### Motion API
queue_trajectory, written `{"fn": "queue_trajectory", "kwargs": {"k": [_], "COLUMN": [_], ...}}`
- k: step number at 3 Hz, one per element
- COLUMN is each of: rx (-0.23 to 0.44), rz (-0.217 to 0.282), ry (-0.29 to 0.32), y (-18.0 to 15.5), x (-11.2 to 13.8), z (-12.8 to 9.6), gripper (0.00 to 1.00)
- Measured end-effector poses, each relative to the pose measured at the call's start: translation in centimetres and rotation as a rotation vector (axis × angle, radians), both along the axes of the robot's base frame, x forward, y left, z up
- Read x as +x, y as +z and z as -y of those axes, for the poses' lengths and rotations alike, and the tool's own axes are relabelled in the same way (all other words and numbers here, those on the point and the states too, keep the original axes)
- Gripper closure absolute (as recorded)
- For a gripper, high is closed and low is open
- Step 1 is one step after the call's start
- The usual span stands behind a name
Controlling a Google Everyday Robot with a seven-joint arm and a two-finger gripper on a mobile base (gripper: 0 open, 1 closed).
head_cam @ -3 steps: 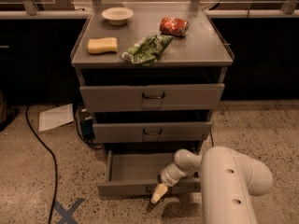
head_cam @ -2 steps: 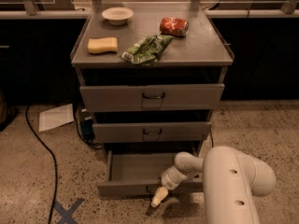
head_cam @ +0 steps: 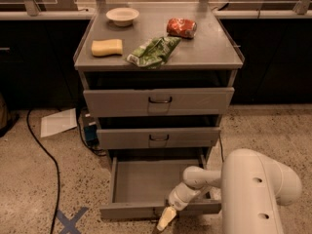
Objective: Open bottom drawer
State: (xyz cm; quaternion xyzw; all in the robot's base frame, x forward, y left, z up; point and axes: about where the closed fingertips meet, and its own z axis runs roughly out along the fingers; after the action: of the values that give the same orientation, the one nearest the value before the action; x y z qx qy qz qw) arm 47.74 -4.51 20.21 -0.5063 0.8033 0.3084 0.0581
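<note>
— Where's the gripper (head_cam: 165, 219)?
— Low down, at the end of the white arm (head_cam: 253, 189), which reaches left in view from its bulky segment; wrist (head_cam: 187, 194) angled down-left, pale tip lowest

On the counter (head_cam: 207, 52), the bowl (head_cam: 122, 16) sits back left and the red can (head_cam: 181, 28) back right. The sponge (head_cam: 107, 47) lies front left, with the bag (head_cam: 153, 51) just right of it, in front of the can. Below the counter the top drawer (head_cam: 158, 101) is stacked over the middle drawer (head_cam: 158, 138). The bottom drawer (head_cam: 151, 179) sits lowest, standing out forward of both. The hand (head_cam: 165, 219) is at that drawer's front wall, near its middle, its arm coming from the right. On the floor to the left lie a sheet of paper (head_cam: 58, 122) and a cable (head_cam: 41, 150).
</note>
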Motion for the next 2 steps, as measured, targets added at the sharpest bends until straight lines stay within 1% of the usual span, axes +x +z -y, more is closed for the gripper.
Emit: {"fn": "queue_trajectory", "kwargs": {"k": [1,2], "rx": [0.000,-0.009], "rz": [0.000,-0.057], "ry": [0.000,0.009], "y": [0.0,-0.3], "x": [0.0,-2.5], "z": [0.0,0.1], "gripper": [0.00,0.00]}}
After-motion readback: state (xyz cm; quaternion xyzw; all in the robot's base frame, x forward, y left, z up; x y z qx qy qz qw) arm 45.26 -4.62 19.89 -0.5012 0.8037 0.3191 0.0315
